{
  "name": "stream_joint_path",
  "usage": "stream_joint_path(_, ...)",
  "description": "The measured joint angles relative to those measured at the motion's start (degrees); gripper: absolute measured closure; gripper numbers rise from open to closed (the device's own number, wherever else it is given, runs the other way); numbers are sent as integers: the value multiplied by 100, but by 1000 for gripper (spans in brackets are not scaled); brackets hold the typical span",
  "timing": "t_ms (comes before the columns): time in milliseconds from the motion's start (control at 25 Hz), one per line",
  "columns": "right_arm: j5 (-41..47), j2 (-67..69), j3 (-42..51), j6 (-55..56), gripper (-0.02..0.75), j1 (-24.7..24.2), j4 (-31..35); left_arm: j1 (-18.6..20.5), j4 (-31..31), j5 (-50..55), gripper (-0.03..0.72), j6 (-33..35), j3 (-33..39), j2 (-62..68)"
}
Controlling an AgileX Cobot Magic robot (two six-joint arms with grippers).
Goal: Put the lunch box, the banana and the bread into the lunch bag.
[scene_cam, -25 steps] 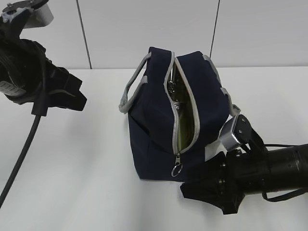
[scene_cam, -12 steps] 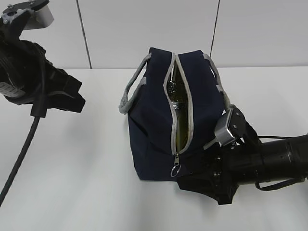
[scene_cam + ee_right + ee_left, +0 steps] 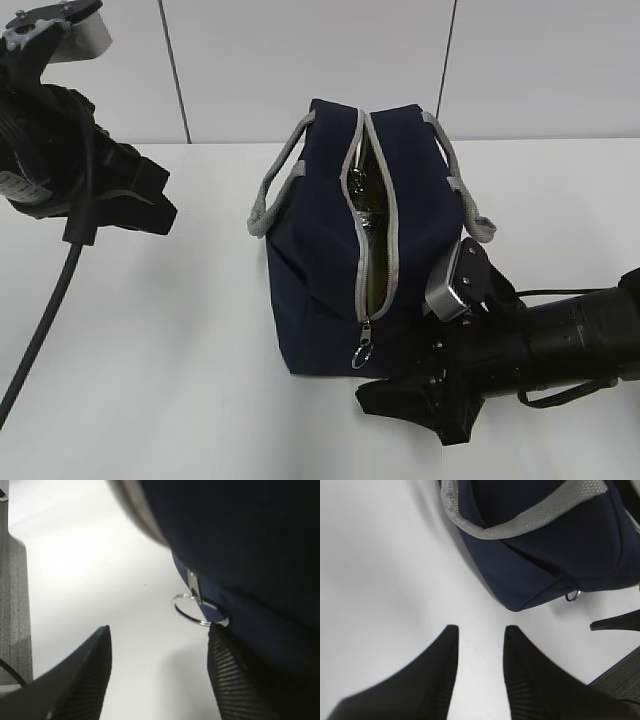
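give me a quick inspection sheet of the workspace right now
surface: white table, bare around the bag.
job's things: navy lunch bag upright, zipper open along the top, something yellow-green showing in the slit; metal ring pull hangs at the near end. lunch box, banana and bread not clearly seen.
clutter: nothing seen.
grippers: left gripper open over bare table, apart from the bag; right gripper open, low at the bag's near end, ring pull just ahead of the jaws, not gripped.
cables: black cable hangs from the left arm.
surroundings: pale panelled wall behind.
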Motion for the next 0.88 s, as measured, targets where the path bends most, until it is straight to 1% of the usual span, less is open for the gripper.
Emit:
stream_joint_path(240, -23, 251, -50, 0, 272, 0, 0, 0, 0, 0, 450, 0, 0, 0)
stream_joint_path(880, 27, 251, -254, 0, 273, 0, -10, 0, 0, 40, 450, 0, 0, 0)
